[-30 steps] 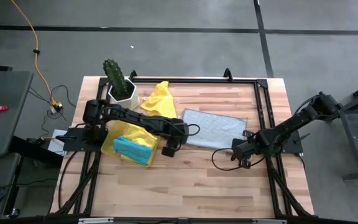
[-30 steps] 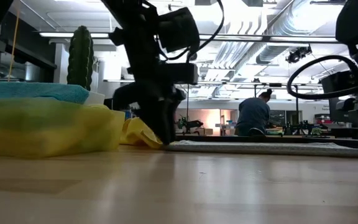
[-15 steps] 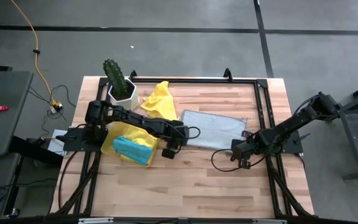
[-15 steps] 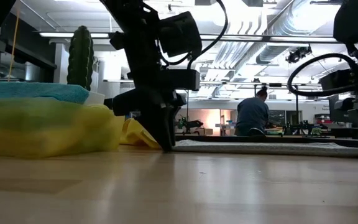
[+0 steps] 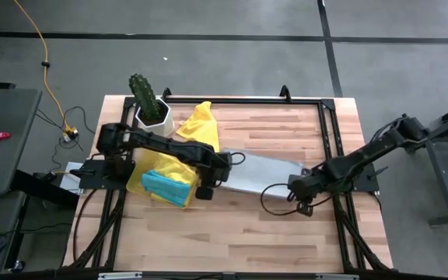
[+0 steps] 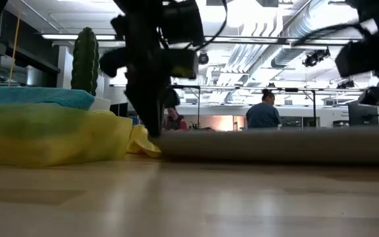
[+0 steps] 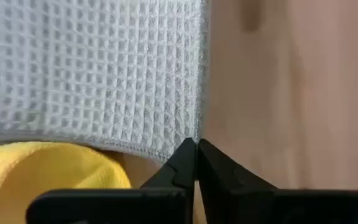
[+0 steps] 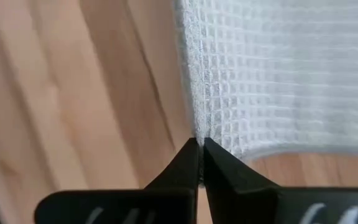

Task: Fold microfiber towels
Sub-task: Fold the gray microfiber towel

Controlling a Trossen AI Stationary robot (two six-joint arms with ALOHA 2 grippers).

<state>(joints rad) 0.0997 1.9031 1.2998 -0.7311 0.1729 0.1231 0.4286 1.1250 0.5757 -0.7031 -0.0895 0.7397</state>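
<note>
High view: on the pale wooden table a grey towel lies stretched between the two arms, its long axis running across the table from left to right. The left gripper pinches its near left corner and the right gripper pinches its near right corner; both are closed on the cloth. To the left, a translucent yellow tray holds a folded turquoise towel. A crumpled yellow towel lies behind it, beside a green cactus in a white faceted pot.

Low view: the near edge of the grey towel hangs as a flat band just above the wood. The turquoise towel sits on top of the yellow tray, and the cactus stands upright behind. A person is far back in the room.

Left wrist view: the grey towel has a waffle weave of small squares with a stitched hem, and the dark pointed fingers meet on its corner. The yellow towel, soft and fuzzy, shows below.

Right wrist view: the same waffle cloth is clamped at its corner between closed fingers, above the wood grain.

No writing can be read anywhere.
</note>
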